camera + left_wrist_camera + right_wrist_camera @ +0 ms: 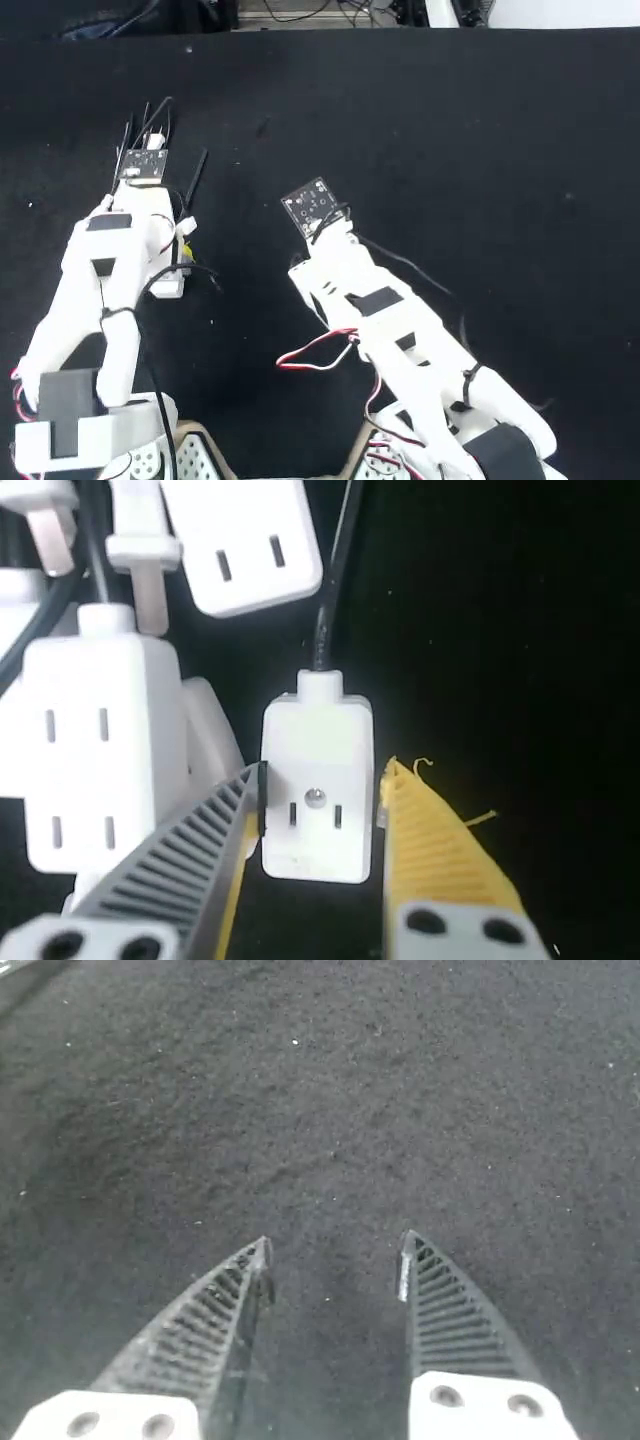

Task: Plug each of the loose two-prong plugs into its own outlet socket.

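- Left gripper (pixel 322 770) is pinching a white outlet socket (pixel 315 745) by its sides, on the black mat (pixel 520 630).
- A loose plug (pixel 140 552) is lying near it.
- Right gripper (pixel 336 1243) is hanging spread over the mat.

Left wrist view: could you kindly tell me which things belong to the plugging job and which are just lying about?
Job: corded socket at the left pincer; double socket block; third socket face; loose two-prong plug.
Lying about: black cloth; black cable behind the block.
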{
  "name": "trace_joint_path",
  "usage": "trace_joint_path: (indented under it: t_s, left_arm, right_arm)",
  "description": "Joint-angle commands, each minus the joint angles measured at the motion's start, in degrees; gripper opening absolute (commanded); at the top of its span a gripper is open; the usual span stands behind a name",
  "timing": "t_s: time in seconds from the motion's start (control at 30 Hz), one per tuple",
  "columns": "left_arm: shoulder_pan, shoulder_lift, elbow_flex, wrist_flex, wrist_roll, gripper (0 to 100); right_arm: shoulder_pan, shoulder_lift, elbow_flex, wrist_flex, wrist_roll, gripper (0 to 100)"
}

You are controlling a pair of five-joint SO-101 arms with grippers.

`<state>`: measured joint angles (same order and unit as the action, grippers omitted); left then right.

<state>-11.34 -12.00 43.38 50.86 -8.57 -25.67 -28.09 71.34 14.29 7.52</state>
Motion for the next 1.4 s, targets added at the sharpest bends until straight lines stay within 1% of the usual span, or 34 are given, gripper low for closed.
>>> trace_joint_path:
  t_s: [0.0, 0.13, 0.27, 0.43, 0.53, 0.63, 0.83, 1.0, 1.1, 1.37]
  left_arm:
    - [2.2, 2.5, -2.9, -1.1, 2.1, 19]
    - [7.9, 2.6, -2.9, -0.1, 2.5, 19]
    - [12.6, 2.6, -3.6, 2.5, 2.5, 19]
    - [16.3, 2.6, -8.0, 7.4, 2.5, 18]
    - [17.7, 2.6, -10.0, 9.7, 2.5, 18]
    - [16.1, 2.6, -9.8, 9.5, 2.5, 18]
    - [6.8, 2.7, -10.2, 7.9, 2.5, 18]
    - [1.2, 2.7, -10.8, 7.6, 2.5, 18]
    - [-0.6, 2.7, -12.0, 8.0, 2.5, 18]
    - [-2.4, 2.7, -15.9, 7.6, 2.5, 18]
  right_arm:
    - [-0.4, 0.4, -1.8, -1.5, 0.0, 19.0]
    - [-0.4, 0.4, -1.8, -1.4, 0.0, 19.0]
    - [4.4, 0.0, -2.0, -1.5, -0.4, 19.0]
    - [10.3, 0.1, -3.5, -1.5, -0.7, 18.8]
    - [11.8, 0.0, -3.5, -1.5, -3.7, 18.8]
    - [12.1, 0.0, -3.6, -1.6, -4.0, 18.8]
    - [12.0, 0.5, -4.3, -1.5, -4.0, 19.0]
    - [12.0, 0.5, -4.3, -1.5, -4.0, 19.0]
    - [12.0, 0.5, -4.3, -1.5, -4.0, 19.0]
    - [12.0, 0.5, -4.3, -1.5, -4.0, 19.0]
